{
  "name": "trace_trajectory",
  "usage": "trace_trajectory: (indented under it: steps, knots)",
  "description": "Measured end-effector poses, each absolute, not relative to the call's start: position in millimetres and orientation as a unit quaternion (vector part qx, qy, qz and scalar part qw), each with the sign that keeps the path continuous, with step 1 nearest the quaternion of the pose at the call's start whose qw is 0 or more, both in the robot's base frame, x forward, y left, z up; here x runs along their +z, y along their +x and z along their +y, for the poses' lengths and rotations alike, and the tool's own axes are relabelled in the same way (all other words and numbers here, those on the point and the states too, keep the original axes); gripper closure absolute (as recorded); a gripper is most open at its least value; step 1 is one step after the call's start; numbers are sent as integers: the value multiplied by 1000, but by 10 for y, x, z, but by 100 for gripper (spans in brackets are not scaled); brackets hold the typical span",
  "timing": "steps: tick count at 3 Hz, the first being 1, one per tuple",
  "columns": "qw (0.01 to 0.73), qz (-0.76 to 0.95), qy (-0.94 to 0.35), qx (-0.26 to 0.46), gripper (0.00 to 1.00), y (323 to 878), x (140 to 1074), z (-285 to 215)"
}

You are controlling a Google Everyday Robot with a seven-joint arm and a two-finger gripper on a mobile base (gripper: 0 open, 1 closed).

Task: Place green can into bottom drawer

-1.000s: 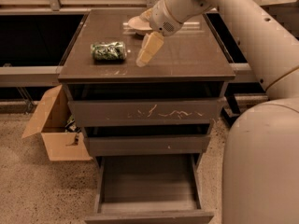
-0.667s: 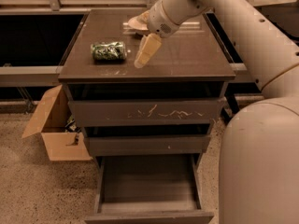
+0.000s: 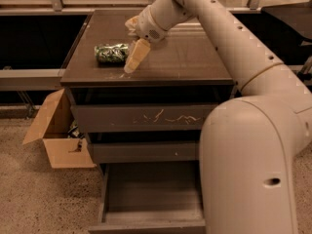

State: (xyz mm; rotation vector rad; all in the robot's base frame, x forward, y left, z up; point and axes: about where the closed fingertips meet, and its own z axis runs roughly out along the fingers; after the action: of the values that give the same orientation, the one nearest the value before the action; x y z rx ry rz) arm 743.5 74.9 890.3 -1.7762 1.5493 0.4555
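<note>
The green can [image 3: 111,52] lies on its side on the cabinet top [image 3: 185,57], near the left front corner. My gripper [image 3: 130,66] hangs from the arm [image 3: 234,38] and points down and to the left. Its tip is just right of the can, close to the can's right end and low over the top. Nothing shows in the gripper. The bottom drawer [image 3: 151,199] is pulled out below and nothing shows inside it. The two drawers above it are closed; the upper one [image 3: 146,117] has white scratches on its front.
My gripper's other open finger is over the cabinet top, partly hidden behind my wrist. An open cardboard box [image 3: 56,133] stands on the speckled floor left of the cabinet. My arm's large base link [image 3: 248,169] fills the right front.
My gripper has moved left across the cabinet top towards the green can. The can and the drawers have not moved.
</note>
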Motion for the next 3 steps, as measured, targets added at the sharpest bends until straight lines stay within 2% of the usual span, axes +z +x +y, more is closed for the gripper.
trace_trajectory:
  steps: [2, 3]
  knots:
    - [376, 596, -681, 199, 0, 7684, 8739, 1124]
    - [368, 601, -679, 204, 19, 7713, 8652, 1204]
